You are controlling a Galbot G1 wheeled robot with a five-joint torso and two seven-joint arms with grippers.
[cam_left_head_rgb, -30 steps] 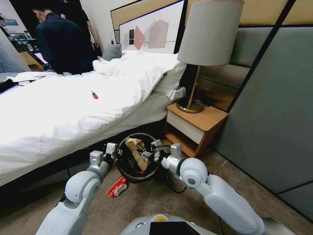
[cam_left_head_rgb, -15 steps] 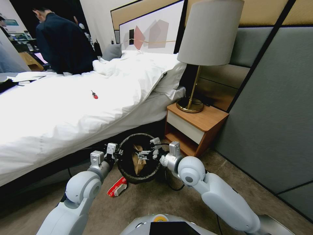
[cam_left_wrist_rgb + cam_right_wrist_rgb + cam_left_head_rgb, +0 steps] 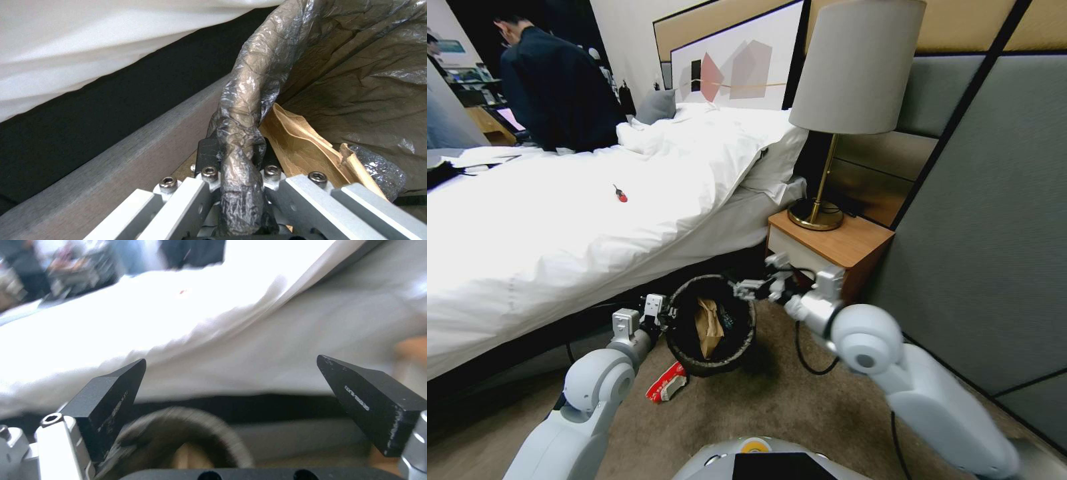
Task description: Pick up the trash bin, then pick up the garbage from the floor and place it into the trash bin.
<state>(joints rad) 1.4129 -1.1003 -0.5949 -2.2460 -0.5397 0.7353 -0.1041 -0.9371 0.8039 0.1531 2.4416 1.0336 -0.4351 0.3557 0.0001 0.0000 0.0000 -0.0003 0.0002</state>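
The trash bin (image 3: 710, 327), dark-bagged with a brown paper bag (image 3: 708, 327) inside, has its rim clenched by the left claw (image 3: 668, 313); the right claw (image 3: 757, 288) gapes above it.

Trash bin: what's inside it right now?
The trash bin, held at its bagged rim by the left gripper, contains a crumpled brown paper bag resting against the dark liner. Anything beneath the paper bag is covered.

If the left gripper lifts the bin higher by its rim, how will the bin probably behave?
The left gripper is clamped on one spot of the bag-covered rim of the bin, so the bin may hang tilted. The crinkled bag film looks slick and could slip. The bin probably stays light: a paper bag lies inside.
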